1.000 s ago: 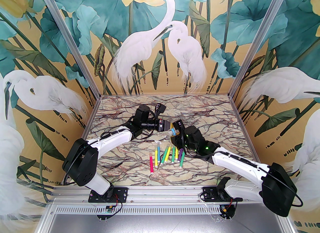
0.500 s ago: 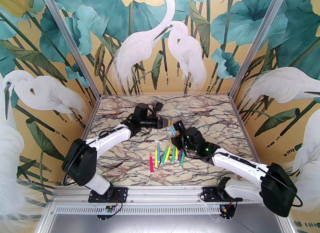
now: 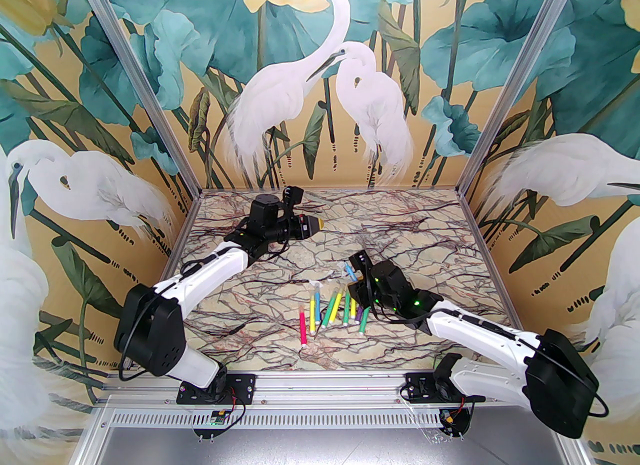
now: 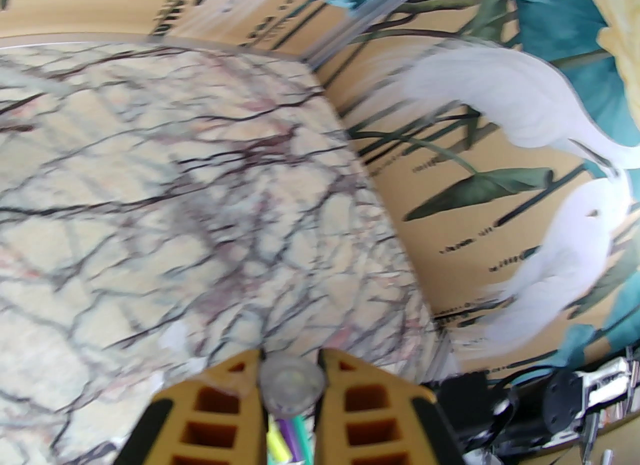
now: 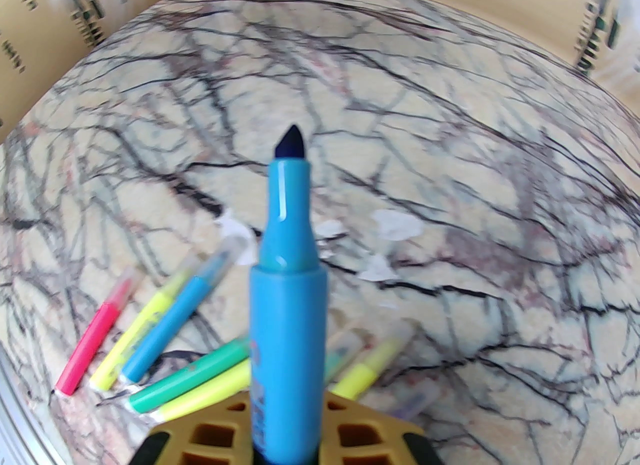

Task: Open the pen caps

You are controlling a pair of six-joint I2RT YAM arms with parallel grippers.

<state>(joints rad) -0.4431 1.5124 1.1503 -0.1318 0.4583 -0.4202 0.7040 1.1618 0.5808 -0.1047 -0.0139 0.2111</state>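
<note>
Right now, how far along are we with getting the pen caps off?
Done: at least one. The blue pen in the right gripper shows a bare dark tip. In hand: the left gripper is shut on a clear cap, held away from that pen, over the far part of the table. Left: the pens lying on the table mostly look capped, though blur prevents an exact count.

We're seeing bright, even light with barely any shadow on the cream, dark-veined marble-look tabletop (image 3: 425, 233). Both wrist views bow it fisheye-style; the left one smears its veins with motion blur.
</note>
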